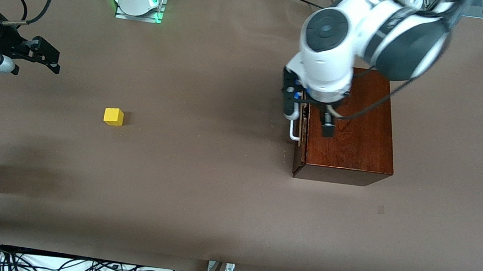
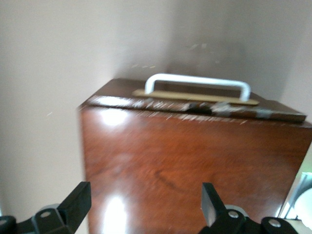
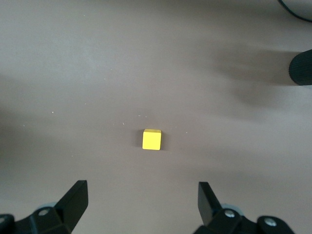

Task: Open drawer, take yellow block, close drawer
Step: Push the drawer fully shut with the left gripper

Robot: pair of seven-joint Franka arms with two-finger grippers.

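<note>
Left gripper [image 1: 313,116] over box [image 1: 352,130] at drawer [image 1: 300,133] handle [image 2: 197,83], jaws apart. Right gripper [image 1: 50,57] jaws apart, waiting near table [image 1: 197,194] end edge; yellow block [image 1: 113,116] plain, alone.

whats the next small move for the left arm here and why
Probably move away from the box. The yellow block already sits on the table, and the drawer looks shut. The left gripper is open over the box, near the handle. The right gripper waits, open.
</note>
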